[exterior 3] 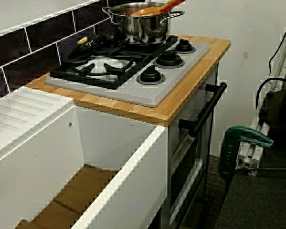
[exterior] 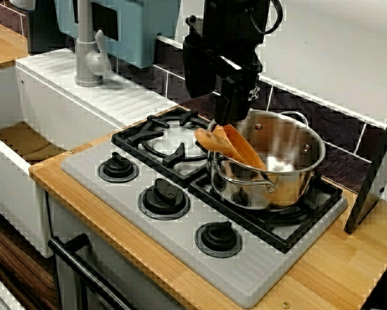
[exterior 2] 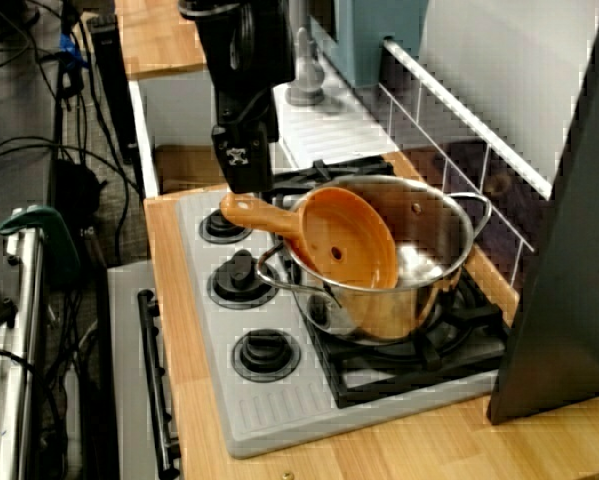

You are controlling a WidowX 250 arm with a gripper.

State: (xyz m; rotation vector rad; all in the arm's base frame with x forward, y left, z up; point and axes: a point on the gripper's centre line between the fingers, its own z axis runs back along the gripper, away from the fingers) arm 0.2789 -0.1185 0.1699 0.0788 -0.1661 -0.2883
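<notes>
A steel pot (exterior: 290, 177) stands on the right burner of a grey toy hob (exterior: 193, 268). An orange wooden spoon (exterior: 243, 150) leans in it, bowl inside and handle sticking out over the rim towards the knobs. My black gripper (exterior: 225, 120) hangs straight over that handle end, at or just above it. In the view from the knob side the gripper (exterior 2: 245, 184) sits right above the spoon (exterior 2: 344, 238) handle, and the fingers' spacing is too dark to read. The low view from beside the sink shows the pot (exterior 3: 138, 28) and spoon (exterior 3: 154, 8) but not the gripper.
The left burner grate (exterior: 167, 139) is bare. Three black knobs (exterior: 163, 197) line the hob's front. A white sink (exterior: 25, 139) with a grey tap (exterior: 86, 51) lies to the left. A dark panel (exterior: 377, 174) leans at the right. A green clamp (exterior 3: 238, 143) stands beside the oven.
</notes>
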